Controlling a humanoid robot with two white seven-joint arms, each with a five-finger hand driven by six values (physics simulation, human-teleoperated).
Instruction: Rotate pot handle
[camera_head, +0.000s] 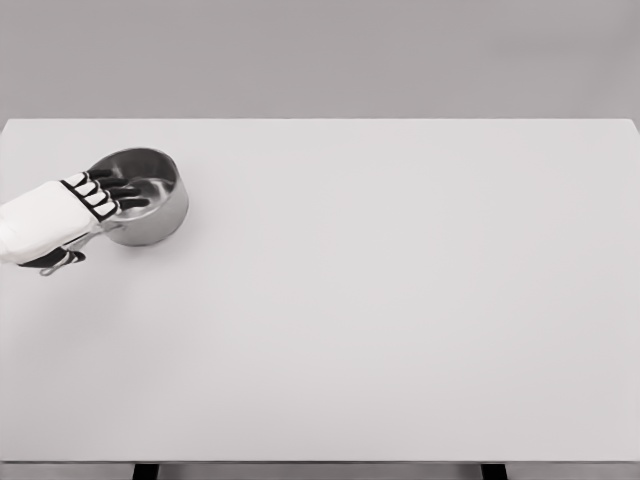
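Steel pot (150, 205), round and shallow, is set on the table (400, 300) near its far left corner, directly under the fingers (118, 190). Its handle (70, 255) is seen running out toward the lower left, beneath the palm, with its looped end showing just behind the wrist.

Left hand (75, 212): entered from the left edge, laid over the handle's root and the near rim. The dark fingers are stretched forward, roughly side by side, reaching over the rim and into the bowl. They are not curled round anything visible. Whether the thumb, seen below, is pressed against the handle cannot be told, so a grasp is not confirmed.

Placement is judged as follows: the palm is set above the handle where it meets the pot, so that a swing of the wrist would be passed to the handle and the pot turned about its own centre. The fingertips inside the rim would likely serve as a brace.

Right hand: not shown.

Table: plain white, broad to the right of the fingers, so room for the handle's sweep is allowed.

Task state is judged early; the handle is not seen gripped.
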